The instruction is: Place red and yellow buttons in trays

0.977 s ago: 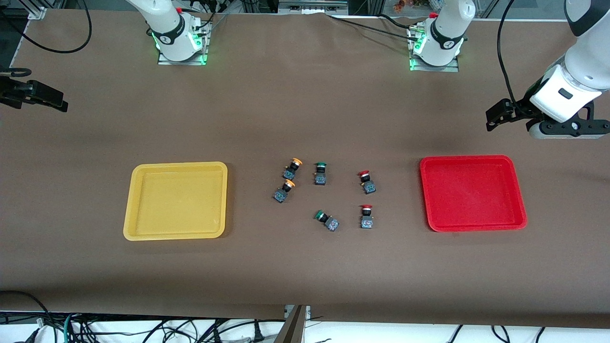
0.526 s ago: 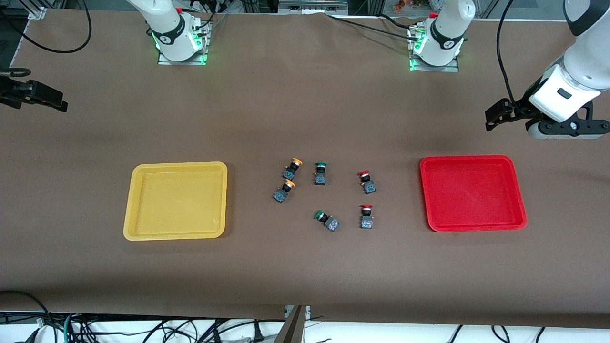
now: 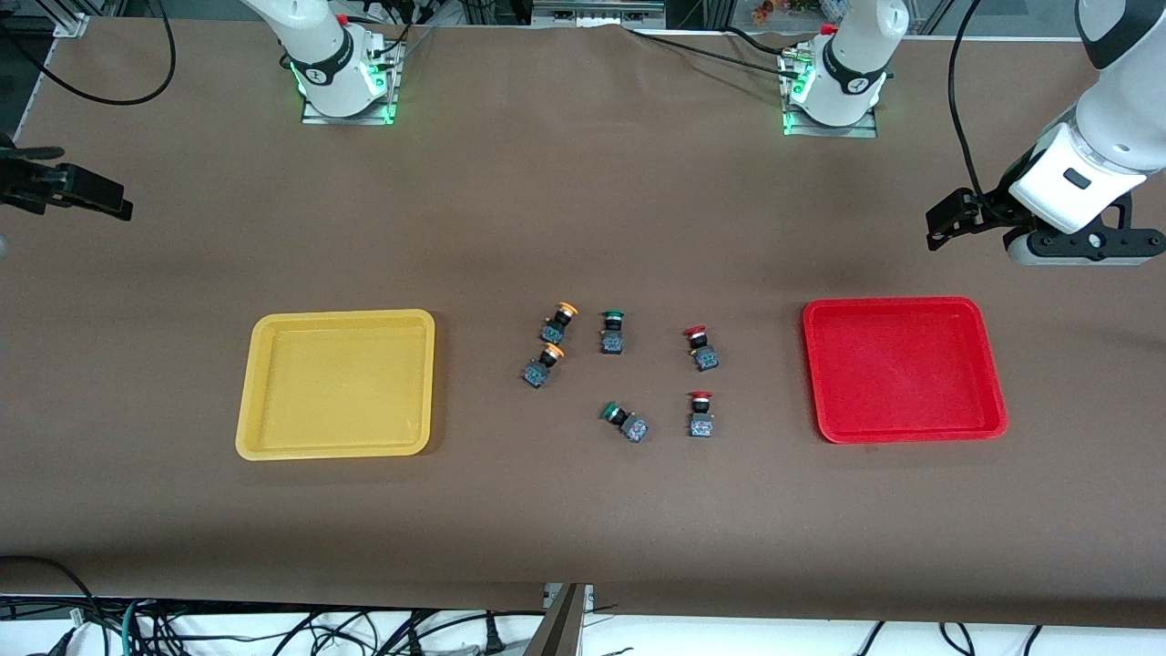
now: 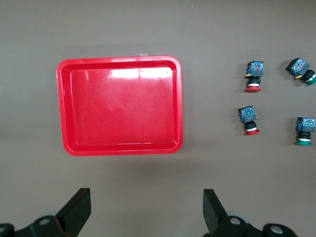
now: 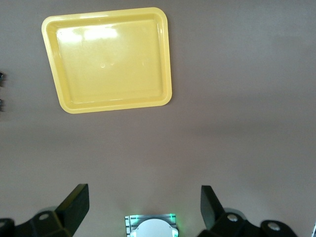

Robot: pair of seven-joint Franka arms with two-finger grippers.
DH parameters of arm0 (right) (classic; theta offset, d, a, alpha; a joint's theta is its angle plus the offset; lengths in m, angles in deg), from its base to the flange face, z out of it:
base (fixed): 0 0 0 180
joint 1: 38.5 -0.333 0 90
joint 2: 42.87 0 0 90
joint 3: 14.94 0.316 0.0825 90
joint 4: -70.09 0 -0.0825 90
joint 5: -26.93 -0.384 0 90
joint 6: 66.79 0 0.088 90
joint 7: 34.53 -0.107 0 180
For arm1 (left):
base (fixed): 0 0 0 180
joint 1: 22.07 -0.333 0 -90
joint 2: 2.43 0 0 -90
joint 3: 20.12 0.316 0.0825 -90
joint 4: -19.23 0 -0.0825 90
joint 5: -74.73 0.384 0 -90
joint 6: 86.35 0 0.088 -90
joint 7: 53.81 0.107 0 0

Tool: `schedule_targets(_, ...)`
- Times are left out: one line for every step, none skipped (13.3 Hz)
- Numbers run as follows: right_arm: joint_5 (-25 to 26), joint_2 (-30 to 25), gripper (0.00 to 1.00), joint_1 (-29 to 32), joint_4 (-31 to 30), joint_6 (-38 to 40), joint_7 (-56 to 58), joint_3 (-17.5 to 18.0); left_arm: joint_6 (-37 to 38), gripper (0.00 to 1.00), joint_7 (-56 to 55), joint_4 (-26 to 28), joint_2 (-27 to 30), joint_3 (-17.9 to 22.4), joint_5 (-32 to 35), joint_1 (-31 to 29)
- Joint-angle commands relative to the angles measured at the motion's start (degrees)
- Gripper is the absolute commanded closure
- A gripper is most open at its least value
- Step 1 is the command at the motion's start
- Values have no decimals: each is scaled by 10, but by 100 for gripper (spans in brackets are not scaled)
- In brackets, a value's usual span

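Two yellow-capped buttons [image 3: 560,321] [image 3: 544,363] and two red-capped buttons [image 3: 701,348] [image 3: 700,415] lie on the table between the trays. The yellow tray [image 3: 337,383] lies empty toward the right arm's end, the red tray [image 3: 902,369] empty toward the left arm's end. My left gripper [image 3: 940,226] is open and empty, up over bare table beside the red tray. Its wrist view shows the gripper [image 4: 146,207], the red tray [image 4: 121,106] and both red buttons [image 4: 253,76] [image 4: 248,120]. My right gripper [image 3: 86,187] is open and empty at the table's edge; its wrist view shows the gripper [image 5: 143,205] and the yellow tray [image 5: 108,59].
Two green-capped buttons [image 3: 612,332] [image 3: 625,421] lie among the others. The arm bases [image 3: 342,77] [image 3: 833,91] stand along the table's edge farthest from the front camera. Brown table cover lies all round the trays.
Both grippers have shifted only slightly. Nothing on the table has moved.
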Motion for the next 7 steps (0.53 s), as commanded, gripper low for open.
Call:
schedule_targets(-15,13,0,5,-5,-9,-2,3,14,0,11,-17,-6,0,-11,0)
schedule_targets(-9,17,0,4,-6,-11,2,3,14,0,11,-17,-6,0,-11,0)
schedule_targets(-10,29,0,4,-7,-14,2,3,14,0,11,-17,-6,0,-10,0)
schedule_targets(-15,54,0,5,-5,-14,4,3,14,0,11,-17,-6,0,-11,0)
schedule_targets(-16,66,0,6,-6,-21,4,3,14,0,11,-17,-6,0,-10,0)
schedule_targets(-20,85,0,4,-7,-28,-6,4,14,0,11,-17,-6,0,-11,0)
schedule_targets(-42,96,0,1,-6,-36,-14,6,14,0,12,-16,-6,0,-10,0)
